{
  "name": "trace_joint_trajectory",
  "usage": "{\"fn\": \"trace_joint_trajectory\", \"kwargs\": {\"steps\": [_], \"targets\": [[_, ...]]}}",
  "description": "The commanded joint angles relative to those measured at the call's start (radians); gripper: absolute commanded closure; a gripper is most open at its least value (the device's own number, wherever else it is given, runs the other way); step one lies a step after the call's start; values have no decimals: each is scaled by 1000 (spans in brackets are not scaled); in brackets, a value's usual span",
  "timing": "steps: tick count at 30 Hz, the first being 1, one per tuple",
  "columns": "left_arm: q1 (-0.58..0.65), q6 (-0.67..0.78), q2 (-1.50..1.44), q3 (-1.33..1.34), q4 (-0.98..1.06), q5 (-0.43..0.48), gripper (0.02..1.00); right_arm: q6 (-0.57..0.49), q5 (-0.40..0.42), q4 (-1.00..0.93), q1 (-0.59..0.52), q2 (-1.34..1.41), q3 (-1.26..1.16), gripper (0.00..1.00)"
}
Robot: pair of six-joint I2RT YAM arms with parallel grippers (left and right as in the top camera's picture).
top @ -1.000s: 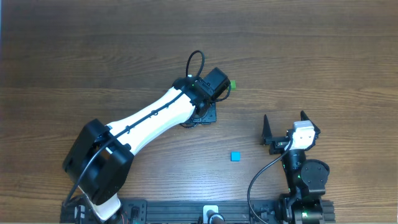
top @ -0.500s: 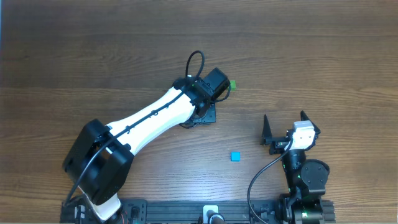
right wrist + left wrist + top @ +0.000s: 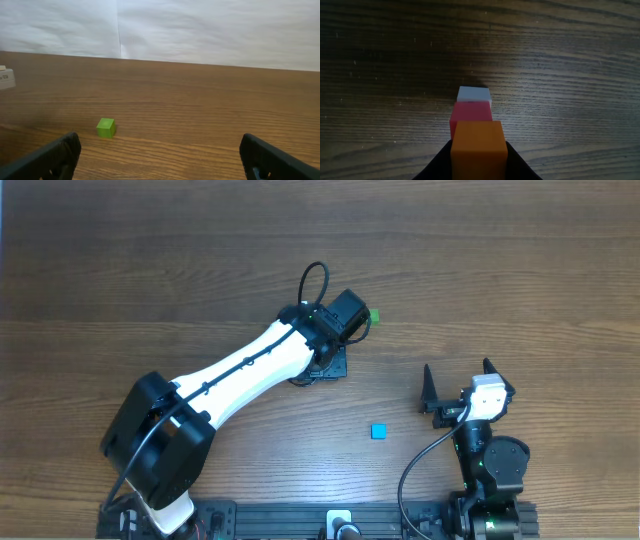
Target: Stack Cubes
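My left gripper (image 3: 479,159) is shut on an orange cube (image 3: 479,149). Directly beneath it is a red cube (image 3: 470,113), which rests on a white cube (image 3: 474,93); the three line up as one column. Whether the orange cube touches the red one I cannot tell. From above, the left arm's wrist (image 3: 340,315) hides this column near the table's middle. A green cube (image 3: 375,315) lies just right of that wrist and also appears ahead of my right gripper (image 3: 159,142). A blue cube (image 3: 378,431) lies nearer the front. The right gripper (image 3: 455,385) stands open with nothing in it.
The wooden table (image 3: 520,270) has free room at the back and on both sides. A white wall (image 3: 210,30) rises behind the table's far edge. The right arm's base (image 3: 490,470) stands at the front right.
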Motion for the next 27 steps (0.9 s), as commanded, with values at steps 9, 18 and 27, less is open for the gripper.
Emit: {"fn": "trace_joint_trajectory", "kwargs": {"steps": [9,18,27], "targets": [[0,14,11,20,9,-15,796,3,10,-1,-1,-7,-8,7],[0,14,11,20,10,-15,682,3,10,-1,-1,-7,-8,9],[0,14,11,20,10,-21,584,3,10,-1,-1,-7,-8,7]]}}
